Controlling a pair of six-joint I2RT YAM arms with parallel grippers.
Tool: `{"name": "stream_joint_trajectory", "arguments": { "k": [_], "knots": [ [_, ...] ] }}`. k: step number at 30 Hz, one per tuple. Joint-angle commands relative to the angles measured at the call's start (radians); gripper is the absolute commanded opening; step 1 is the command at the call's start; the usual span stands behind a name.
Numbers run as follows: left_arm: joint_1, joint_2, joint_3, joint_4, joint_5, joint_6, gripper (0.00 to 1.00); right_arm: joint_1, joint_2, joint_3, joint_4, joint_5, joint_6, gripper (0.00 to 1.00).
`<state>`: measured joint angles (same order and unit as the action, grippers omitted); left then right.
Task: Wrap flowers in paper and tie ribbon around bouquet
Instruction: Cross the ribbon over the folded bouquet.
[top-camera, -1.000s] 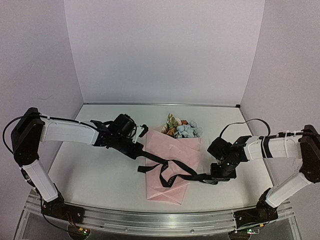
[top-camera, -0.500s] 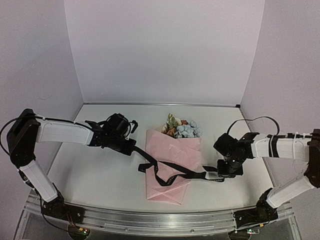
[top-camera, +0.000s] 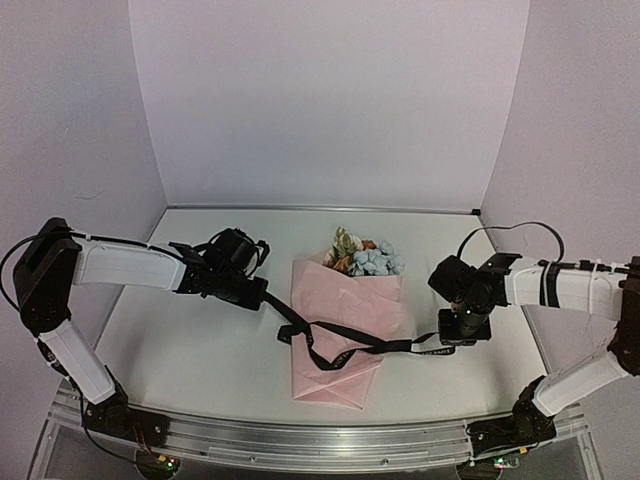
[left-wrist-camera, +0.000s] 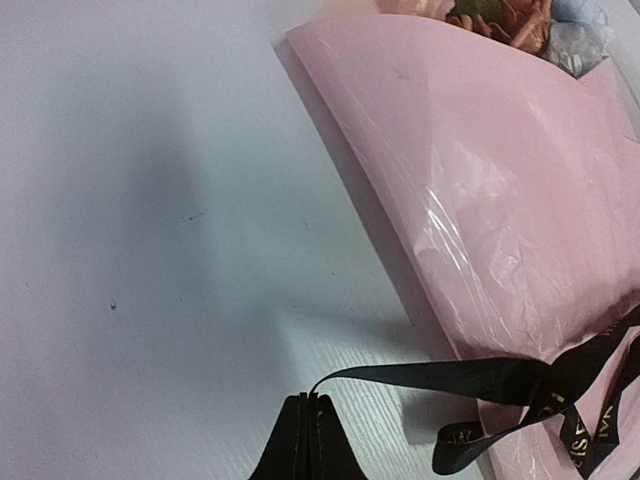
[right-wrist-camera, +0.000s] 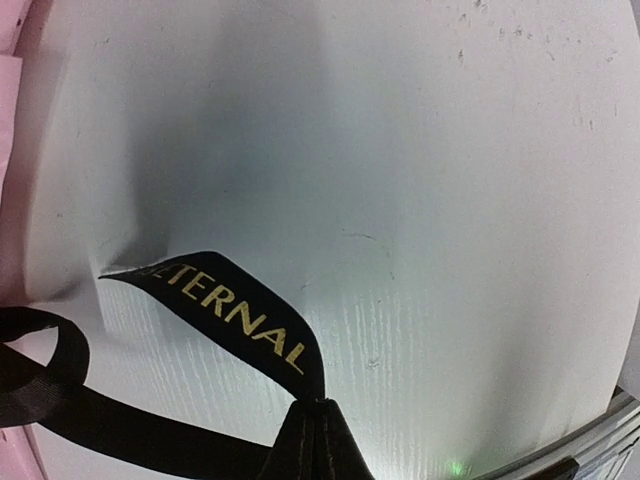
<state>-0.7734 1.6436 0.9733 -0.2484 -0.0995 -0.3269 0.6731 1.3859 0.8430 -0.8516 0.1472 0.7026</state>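
Note:
The bouquet lies on the table as a pink paper cone, with the flowers showing from its far, wide end. The black ribbon with gold lettering crosses the lower part of the cone and forms a loose loop. My left gripper sits left of the cone, shut on one end of the ribbon. My right gripper is right of the cone, shut on the other end of the ribbon. In the wrist views, the left gripper and right gripper each pinch the ribbon at the fingertips.
White walls enclose the table on three sides. The metal rail with both arm bases runs along the near edge. A cable arches over the right arm.
The right gripper closed on the ribbon end and drew it right and slightly back. The left gripper drew its end left. The ribbon now lies straighter across the cone.

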Motion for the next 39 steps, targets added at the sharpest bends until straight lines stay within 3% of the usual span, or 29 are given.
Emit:
{"name": "stream_joint_trajectory", "arguments": {
  "k": [1, 23, 32, 39],
  "knots": [
    [0.028, -0.032, 0.003, -0.013, -0.081, -0.052, 0.00, -0.025, 0.017, 0.075, -0.090, 0.070, -0.022, 0.00],
    [0.209, -0.031, -0.030, -0.110, -0.127, -0.210, 0.00, -0.308, 0.304, 0.391, -0.116, -0.040, -0.090, 0.00],
    [0.384, -0.107, -0.148, -0.194, -0.215, -0.348, 0.00, -0.400, 0.306, 0.332, -0.133, -0.049, -0.071, 0.00],
    [0.471, -0.133, -0.243, -0.153, -0.181, -0.416, 0.00, -0.439, 0.282, 0.266, -0.147, -0.027, -0.074, 0.00]
  ]
}}
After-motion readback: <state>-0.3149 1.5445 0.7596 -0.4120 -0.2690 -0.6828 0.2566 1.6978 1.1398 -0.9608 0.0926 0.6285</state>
